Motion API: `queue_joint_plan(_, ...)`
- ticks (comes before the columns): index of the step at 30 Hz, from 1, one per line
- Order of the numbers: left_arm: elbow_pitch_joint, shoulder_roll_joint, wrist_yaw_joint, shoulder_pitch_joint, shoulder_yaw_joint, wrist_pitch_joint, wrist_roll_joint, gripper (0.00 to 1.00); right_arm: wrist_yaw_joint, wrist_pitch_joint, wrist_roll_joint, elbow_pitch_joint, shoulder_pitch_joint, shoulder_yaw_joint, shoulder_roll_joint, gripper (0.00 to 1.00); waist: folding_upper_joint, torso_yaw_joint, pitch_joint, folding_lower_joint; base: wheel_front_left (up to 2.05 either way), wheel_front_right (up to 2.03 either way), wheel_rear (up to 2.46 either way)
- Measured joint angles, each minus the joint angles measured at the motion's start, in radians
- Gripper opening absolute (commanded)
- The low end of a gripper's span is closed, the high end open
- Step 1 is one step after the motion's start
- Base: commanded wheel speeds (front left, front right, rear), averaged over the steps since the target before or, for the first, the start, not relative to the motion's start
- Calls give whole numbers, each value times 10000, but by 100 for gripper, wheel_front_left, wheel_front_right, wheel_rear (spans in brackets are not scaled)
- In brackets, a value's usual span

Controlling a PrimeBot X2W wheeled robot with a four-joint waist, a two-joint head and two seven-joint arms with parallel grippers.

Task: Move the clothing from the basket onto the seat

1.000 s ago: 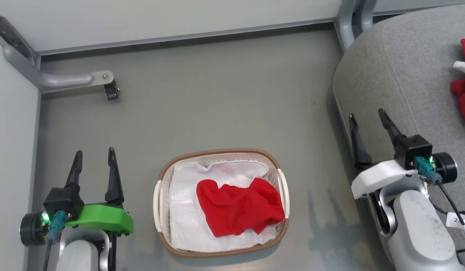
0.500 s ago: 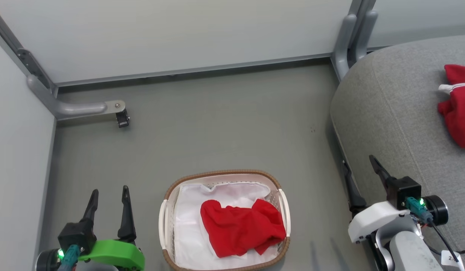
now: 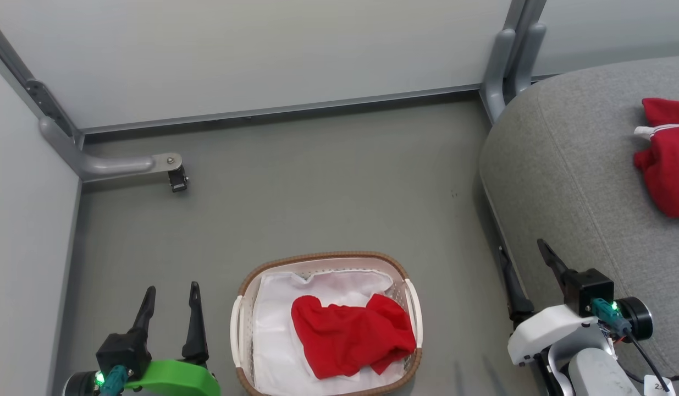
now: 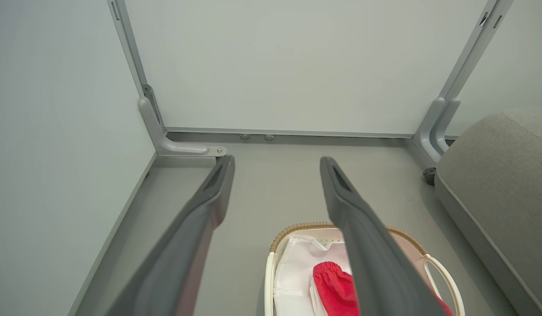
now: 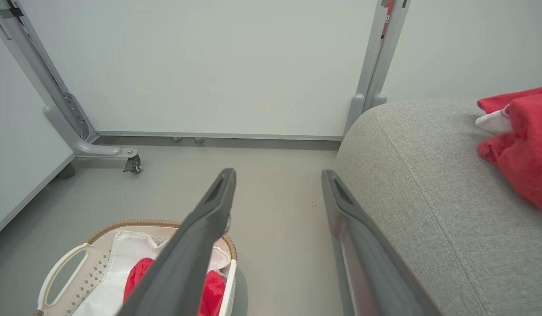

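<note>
A plain red garment [image 3: 350, 342] lies crumpled in the white basket [image 3: 237, 324] with a brown rim, on its white liner, at the bottom centre of the head view. A second red garment [image 3: 666, 162] with white trim rests on the grey seat [image 3: 570, 181] at the right. My left gripper [image 3: 171, 294] stands open to the left of the basket, holding nothing. My right gripper [image 3: 523, 250] is open beside the seat's rounded edge, right of the basket. The wrist views show the basket [image 4: 271, 272] [image 5: 55, 274], the red cloth [image 4: 334, 287] [image 5: 211, 289] and the seat garment [image 5: 523, 145].
Pale partition walls close off the far side and the left. A grey metal foot with a caster [image 3: 177, 179] juts onto the floor at the back left, and upright posts [image 3: 507, 60] stand by the seat's corner. Grey floor lies beyond the basket.
The head camera has tilted, so the whole picture has slid down; basket and grippers sit lower in view. Both grippers stay open and the clothing has not moved.
</note>
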Motion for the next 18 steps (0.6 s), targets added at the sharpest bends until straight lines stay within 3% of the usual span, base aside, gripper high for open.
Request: queue_joint_plan(18,1584,-10,-401,-1760,-1513,0,-23,100,0,0,104,-525,-1505,500,-2,100,0,-261,1923,0,0,0,0)
